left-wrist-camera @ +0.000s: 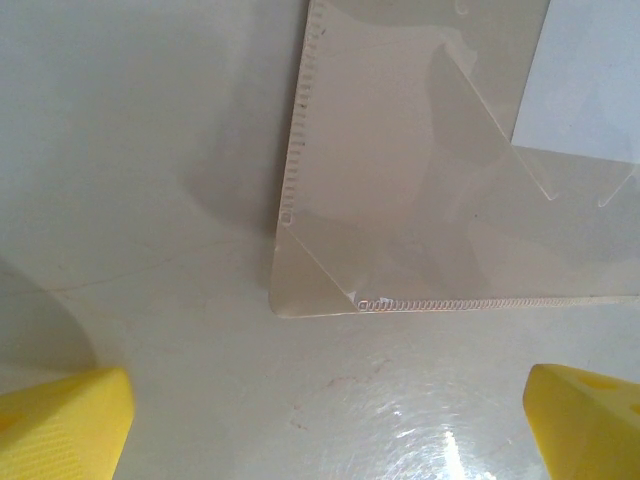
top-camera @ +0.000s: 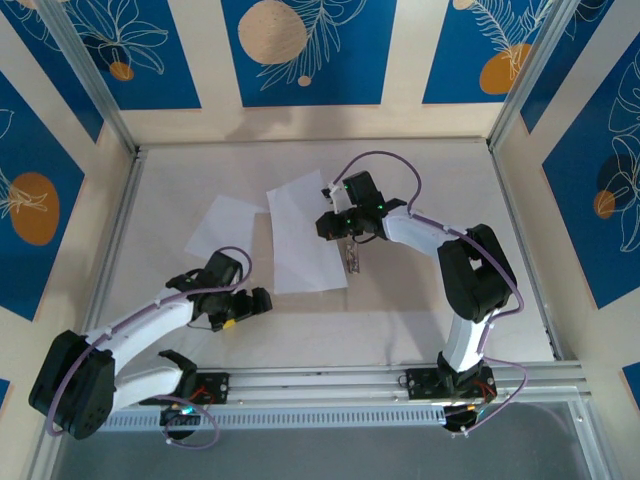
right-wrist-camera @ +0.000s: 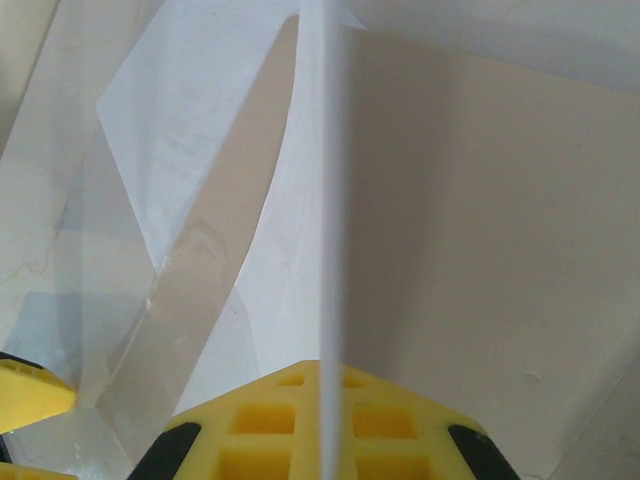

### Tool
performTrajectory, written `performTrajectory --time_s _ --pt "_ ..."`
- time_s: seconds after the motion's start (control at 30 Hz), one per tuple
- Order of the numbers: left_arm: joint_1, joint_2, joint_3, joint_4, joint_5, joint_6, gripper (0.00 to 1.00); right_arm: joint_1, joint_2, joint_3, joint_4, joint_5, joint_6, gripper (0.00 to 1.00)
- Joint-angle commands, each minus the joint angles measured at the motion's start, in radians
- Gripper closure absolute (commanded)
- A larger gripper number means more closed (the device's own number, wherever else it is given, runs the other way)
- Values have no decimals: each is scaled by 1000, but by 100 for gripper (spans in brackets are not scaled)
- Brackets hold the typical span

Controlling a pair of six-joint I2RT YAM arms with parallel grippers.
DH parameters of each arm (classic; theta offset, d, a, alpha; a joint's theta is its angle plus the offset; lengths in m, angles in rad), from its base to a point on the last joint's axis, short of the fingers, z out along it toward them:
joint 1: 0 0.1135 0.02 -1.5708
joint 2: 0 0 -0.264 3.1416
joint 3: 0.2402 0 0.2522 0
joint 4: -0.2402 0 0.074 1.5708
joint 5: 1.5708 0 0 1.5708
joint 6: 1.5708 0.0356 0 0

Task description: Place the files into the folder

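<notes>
The folder (top-camera: 300, 245) lies pale and flat mid-table. In the left wrist view its near corner (left-wrist-camera: 300, 290) looks translucent, with crimped edges and triangular corner pockets. My right gripper (top-camera: 338, 232) is at the folder's right edge, shut on a thin white edge (right-wrist-camera: 330, 200) that stands edge-on between its yellow fingers (right-wrist-camera: 250, 430); it is a white sheet of paper, lifted. A white sheet of the files (top-camera: 225, 225) lies flat to the folder's left, touched by neither gripper. My left gripper (top-camera: 258, 303) hovers open just short of the folder's near-left corner, with nothing between its yellow fingertips (left-wrist-camera: 60, 425).
A small metal piece (top-camera: 352, 262) shows at the folder's right edge below the right gripper. Tall walls with metal posts (top-camera: 110, 250) ring the table. Bare table (top-camera: 420, 320) lies in front of the folder.
</notes>
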Motion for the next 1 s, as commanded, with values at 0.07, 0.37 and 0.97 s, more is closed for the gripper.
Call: performTrajectory --time_s 0.07,0.37,0.97 --pt "14 1 -8 -21 17 7 0 0 -36 -60 13 -44 -54 100" --pt "14 -1 -4 -21 20 4 0 -15 -66 -67 -8 -99 -148 100" --pt "14 -1 3 -36 20 9 0 -23 -59 -119 99 -160 -59 100"
